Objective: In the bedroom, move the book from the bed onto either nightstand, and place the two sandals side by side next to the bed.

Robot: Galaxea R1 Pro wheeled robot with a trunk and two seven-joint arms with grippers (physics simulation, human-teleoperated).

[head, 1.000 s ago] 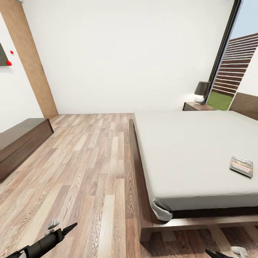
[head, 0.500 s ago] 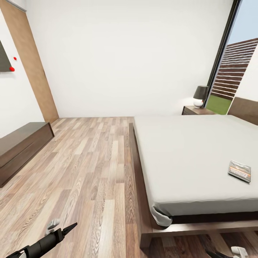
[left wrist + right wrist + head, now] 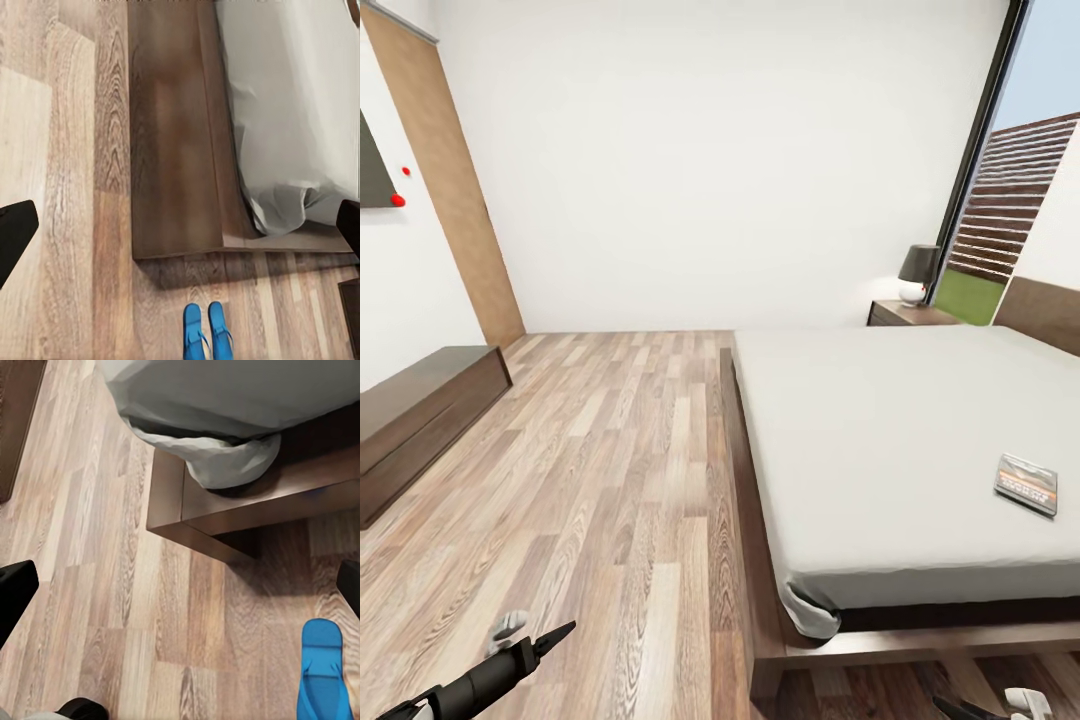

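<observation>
Two blue sandals point(image 3: 204, 332) lie side by side, a small gap apart, on the wood-plank floor point(image 3: 590, 480) just off the corner of the bed point(image 3: 890, 440), seen from the left wrist between the left gripper's point(image 3: 180, 225) dark fingertips point(image 3: 13, 231), which sit far apart at opposite edges: jaws wide, holding nothing. From the right wrist, one sandal shows near one fingertip point(image 3: 15, 589) of the right gripper point(image 3: 184, 592), whose jaws also stand wide and empty over bare floor beside the bed frame's corner and the bunched grey sheet. Head view: the book point(image 3: 1027, 484) lies flat on the mattress, well beyond both grippers. The nightstand point(image 3: 908, 313), bearing a lamp point(image 3: 917, 274), stands at the bed's far side by the window point(image 3: 1000, 170). A dark bench point(image 3: 415, 415) lines the wall.
</observation>
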